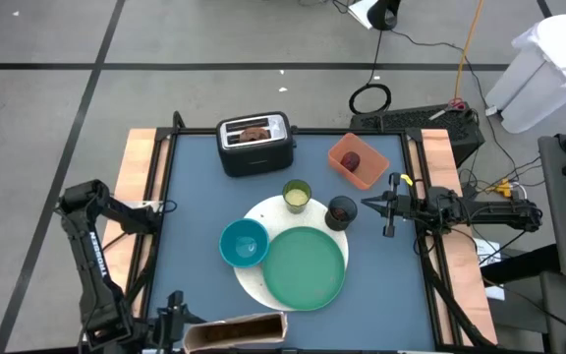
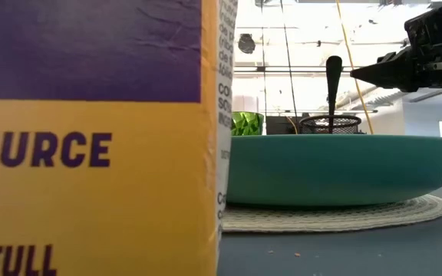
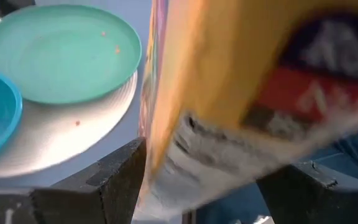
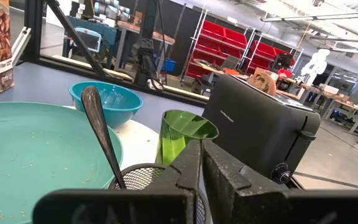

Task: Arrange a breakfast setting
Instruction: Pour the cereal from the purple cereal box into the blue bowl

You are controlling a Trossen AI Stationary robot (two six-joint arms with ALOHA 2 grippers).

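Observation:
The green plate (image 1: 305, 265) and blue bowl (image 1: 244, 243) rest on the white round disc (image 1: 259, 285). The lime cup (image 1: 296, 195) and the black mesh cup (image 1: 340, 211) stand at the disc's far edge. The spoon (image 4: 101, 140) stands in the black cup. The bagel (image 1: 255, 131) sticks out of the toaster's slot, and the dark-red fruit (image 1: 350, 159) lies in the orange tray. My right gripper (image 1: 365, 206) is shut, just right of the black cup and above it, touching nothing. My left gripper (image 1: 178, 323) is at the near edge, part open around a yellow-and-purple cereal box (image 1: 236, 332). My left gripper has the cereal box between its two fingers (image 3: 114, 180), one on each broad face (image 3: 185, 93). It comes at the box's left end, slanting down, from the table's left. In the low view the box (image 2: 90, 138) stands upright; whether its bottom is on the table does not show.
The black toaster (image 1: 254, 147) stands at the far side and the orange tray (image 1: 362, 175) at the far right. Bare blue tabletop (image 1: 195, 197) lies left of the disc. The cereal box blocks the left half of the low view.

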